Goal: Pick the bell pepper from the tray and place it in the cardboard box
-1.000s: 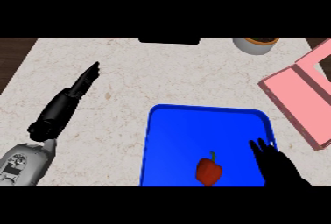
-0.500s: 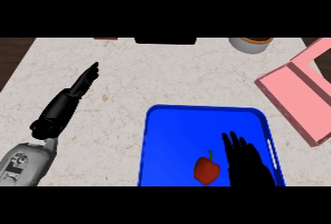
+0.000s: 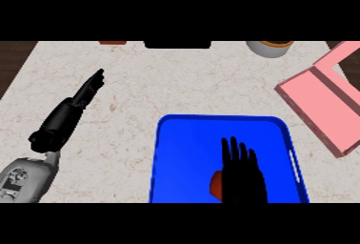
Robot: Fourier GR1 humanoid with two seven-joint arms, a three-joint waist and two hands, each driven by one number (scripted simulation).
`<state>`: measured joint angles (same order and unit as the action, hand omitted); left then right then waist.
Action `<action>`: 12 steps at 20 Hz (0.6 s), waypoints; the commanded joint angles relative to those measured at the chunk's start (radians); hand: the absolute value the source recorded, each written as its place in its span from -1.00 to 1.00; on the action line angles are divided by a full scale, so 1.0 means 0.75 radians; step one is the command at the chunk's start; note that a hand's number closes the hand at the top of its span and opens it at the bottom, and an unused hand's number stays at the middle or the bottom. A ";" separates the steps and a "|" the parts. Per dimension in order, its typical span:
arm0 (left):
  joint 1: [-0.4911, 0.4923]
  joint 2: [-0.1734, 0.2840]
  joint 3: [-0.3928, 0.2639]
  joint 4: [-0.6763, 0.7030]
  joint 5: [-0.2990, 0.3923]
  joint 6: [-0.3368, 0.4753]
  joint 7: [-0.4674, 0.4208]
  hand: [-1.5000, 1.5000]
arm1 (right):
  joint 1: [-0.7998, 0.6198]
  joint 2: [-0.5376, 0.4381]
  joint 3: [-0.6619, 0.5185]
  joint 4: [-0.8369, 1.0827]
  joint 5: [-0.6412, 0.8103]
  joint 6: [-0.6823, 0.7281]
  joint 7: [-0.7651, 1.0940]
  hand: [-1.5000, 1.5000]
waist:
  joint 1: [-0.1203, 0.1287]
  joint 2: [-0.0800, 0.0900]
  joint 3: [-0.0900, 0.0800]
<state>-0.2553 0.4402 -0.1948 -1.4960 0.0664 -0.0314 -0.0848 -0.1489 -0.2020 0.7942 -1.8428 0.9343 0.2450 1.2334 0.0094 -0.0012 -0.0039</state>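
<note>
Left side of my view: left hand [image 3: 83,94] lay out over the table [image 3: 175,81], fingers straight and together, pointing up and away, holding nothing. Grey forearm came in from the lower left corner. There was some dark marking on the forearm shell, too blurred to read.

Centre: blue tray [image 3: 184,157] with a raised rim sat on the table near the lower edge of my view. Bell pepper [image 3: 216,183] was in the tray, lower middle part. Only a red sliver showed at the left edge of my right hand; the rest was hidden, so I couldn't give its shape or stem.

Right hand [image 3: 241,174] was over the tray, on top of the pepper, fingers straight and slightly spread, pointing away. Not curled round anything that I could see. I could not tell whether the palm touched the pepper.

Right: cardboard box [image 3: 327,102] looked pink, open, lying tilted at the table's right edge, well apart from the tray. No print visible on it.

Far edge: a round grey pot [image 3: 270,48] with an orange-brown top, a black object [image 3: 177,44] and a small reddish-brown thing [image 3: 112,42], all cut off by the edge.

Table top was pale marble-look with faint veins; dark wood showed beyond its left corner.
</note>
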 commanded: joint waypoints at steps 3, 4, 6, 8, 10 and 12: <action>0.036 -0.020 0.003 -0.049 -0.027 0.038 0.012 0.00 | -0.006 0.142 -0.031 0.119 0.106 0.190 0.304 -1.00 | -0.007 -0.002 0.002; 0.057 -0.038 -0.023 -0.062 -0.053 0.056 0.006 0.00 | -0.019 0.198 -0.020 0.144 0.129 0.215 0.322 -1.00 | -0.003 -0.003 0.002; 0.068 -0.012 0.006 -0.048 -0.038 0.024 -0.012 0.00 | -0.004 0.224 -0.055 0.125 0.149 0.238 0.302 -1.00 | -0.009 -0.003 0.003; -0.049 -0.014 0.042 0.011 -0.010 -0.012 0.020 0.00 | 0.038 0.227 -0.051 0.167 0.182 0.197 0.217 -1.00 | -0.025 0.002 0.004; 0.045 -0.035 0.010 0.000 -0.040 -0.008 -0.053 0.00 | -0.031 0.264 -0.027 0.206 0.135 0.188 0.271 -1.00 | -0.003 0.003 0.004; 0.010 -0.024 0.049 0.041 -0.025 -0.028 -0.049 0.00 | -0.013 0.265 -0.122 0.153 0.132 0.249 0.204 -1.00 | -0.014 0.002 0.004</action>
<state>-0.2414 0.4167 -0.1785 -1.4940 0.0434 -0.0282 -0.0988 -0.1248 -0.0511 0.7306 -1.7315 1.0488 0.3277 1.1841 -0.0004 -0.0005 -0.0013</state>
